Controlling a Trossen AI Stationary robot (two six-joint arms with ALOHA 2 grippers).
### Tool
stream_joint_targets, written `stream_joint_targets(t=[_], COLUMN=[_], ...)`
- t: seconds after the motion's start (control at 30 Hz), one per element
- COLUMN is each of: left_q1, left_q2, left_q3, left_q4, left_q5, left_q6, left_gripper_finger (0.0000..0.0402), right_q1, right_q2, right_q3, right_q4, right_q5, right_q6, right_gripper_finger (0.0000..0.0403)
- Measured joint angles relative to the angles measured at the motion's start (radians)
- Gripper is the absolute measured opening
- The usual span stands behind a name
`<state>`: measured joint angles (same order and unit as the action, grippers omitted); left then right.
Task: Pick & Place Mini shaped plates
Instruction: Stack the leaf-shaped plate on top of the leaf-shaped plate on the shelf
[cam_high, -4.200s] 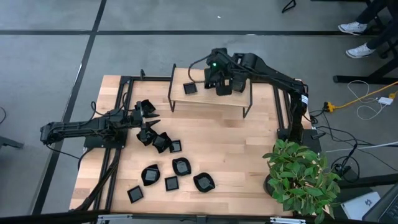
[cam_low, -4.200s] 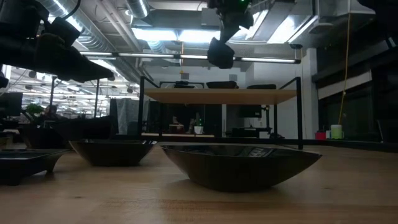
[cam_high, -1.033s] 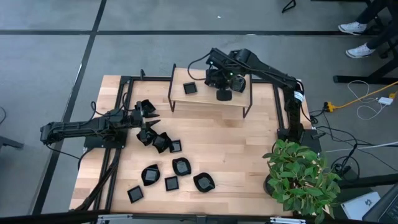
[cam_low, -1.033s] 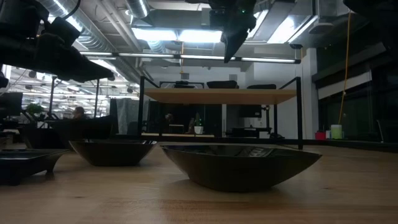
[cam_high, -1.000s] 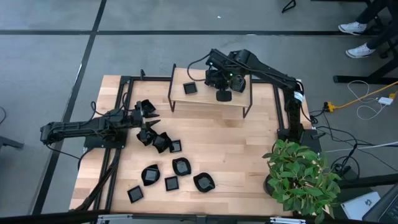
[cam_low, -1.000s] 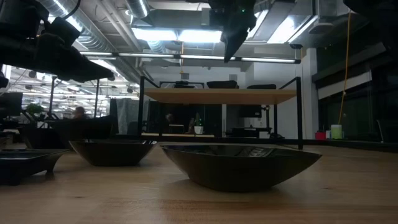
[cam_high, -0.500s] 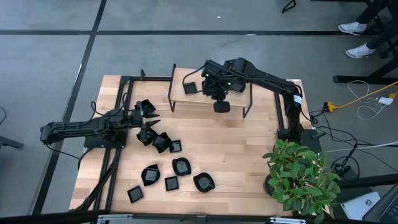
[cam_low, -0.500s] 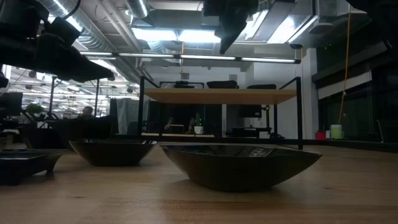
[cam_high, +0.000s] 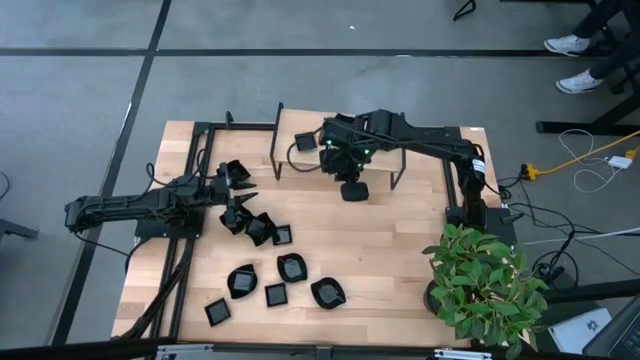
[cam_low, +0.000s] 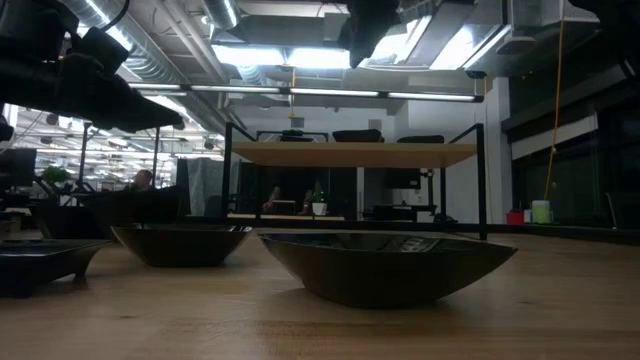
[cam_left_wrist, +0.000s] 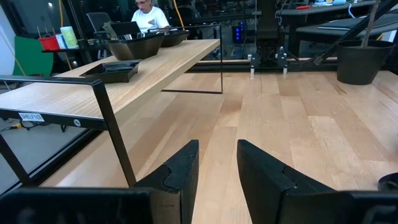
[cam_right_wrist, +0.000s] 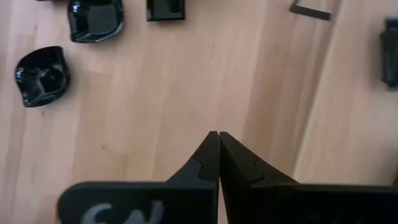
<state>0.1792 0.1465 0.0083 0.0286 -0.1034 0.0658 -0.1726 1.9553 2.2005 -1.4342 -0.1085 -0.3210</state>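
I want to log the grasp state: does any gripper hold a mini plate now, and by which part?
Nothing is held. The right gripper is shut and empty above the table. The left gripper waits open and empty near the shelf.

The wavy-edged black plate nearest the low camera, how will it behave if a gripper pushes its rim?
The wavy-edged plate looks rigid and glossy, so fingers may slip on it. Its curved underside touches the table only at the middle, so a push on the rim would probably rock or slide it.
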Motion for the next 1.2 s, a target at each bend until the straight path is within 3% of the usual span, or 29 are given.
stream_joint_targets(t=[0.13,0.33,0.53,1.2], left_q1=[0.000,0.000,0.000,0.000], left_q2=[0.000,0.000,0.000,0.000], left_q3=[0.000,0.000,0.000,0.000], left_q4=[0.000,0.000,0.000,0.000], left_q5=[0.000,0.000,0.000,0.000], left_q6=[0.000,0.000,0.000,0.000], left_gripper_finger=[0.0104,0.0104,0.0104,0.0104], right_q1=[0.036,0.087,0.140,0.245], right_q2=[0.000,0.000,0.000,0.001], right_q3=[0.000,0.000,-0.042,-0.418], right_q4=[0.002,0.005,0.027,0.277], right_q5=[0.000,-0.016,-0.025,-0.113], right_q6=[0.064,0.313,0.315,0.344], right_gripper_finger=[0.0001,0.0001,0.0001,0.0005])
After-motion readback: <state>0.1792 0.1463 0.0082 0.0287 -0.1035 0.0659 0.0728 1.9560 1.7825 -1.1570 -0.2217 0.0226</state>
